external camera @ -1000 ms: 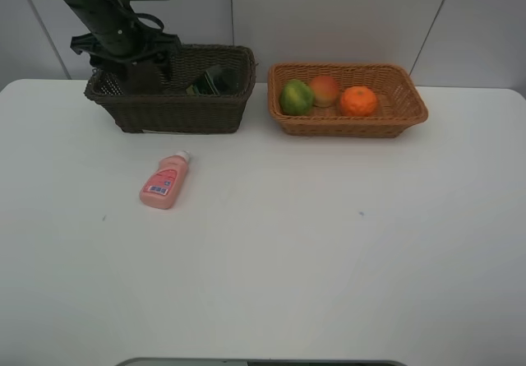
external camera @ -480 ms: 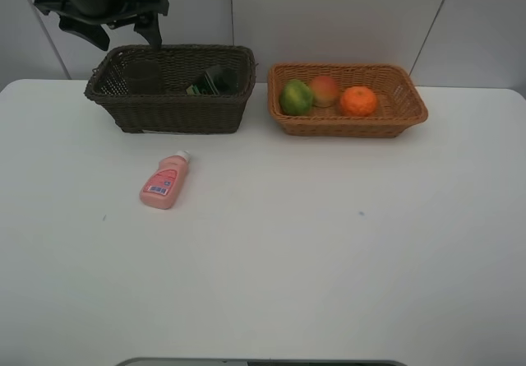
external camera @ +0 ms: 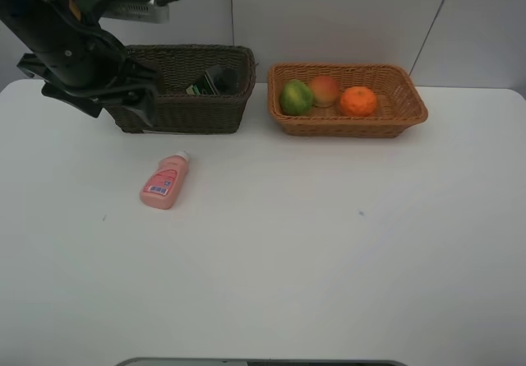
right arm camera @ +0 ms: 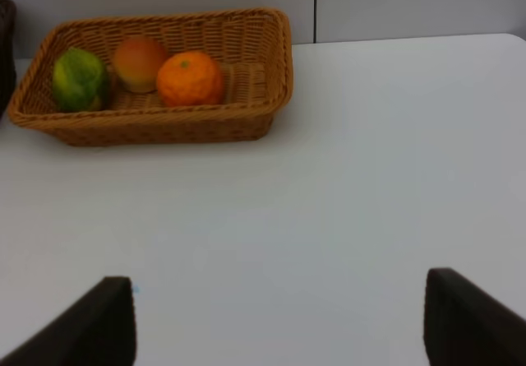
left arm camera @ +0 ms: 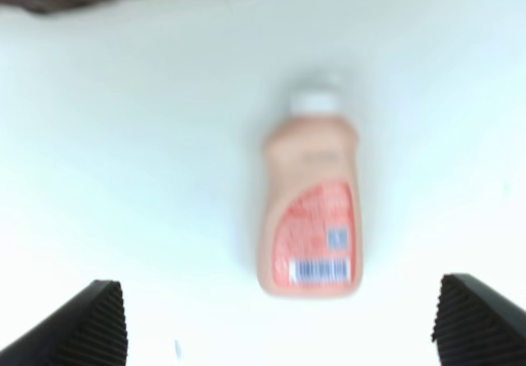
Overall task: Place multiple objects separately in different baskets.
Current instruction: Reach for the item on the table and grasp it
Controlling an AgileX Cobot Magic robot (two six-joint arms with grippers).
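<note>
- Jaws of the left gripper [left arm camera: 278,321] are spread wide, holding nothing, above the pink bottle [external camera: 165,182].
- Jaws of the right gripper [right arm camera: 279,321] stand apart, empty.
- Pink bottle lies flat on the white surface [external camera: 329,243], cap toward the dark brown basket [external camera: 197,94].
- Dark green bottle [external camera: 212,81] lies inside the dark brown basket.
- Light tan basket [external camera: 399,115] holds the green-yellow fruit [external camera: 296,97], red-yellow fruit [external camera: 325,90] and orange [external camera: 358,101].
</note>
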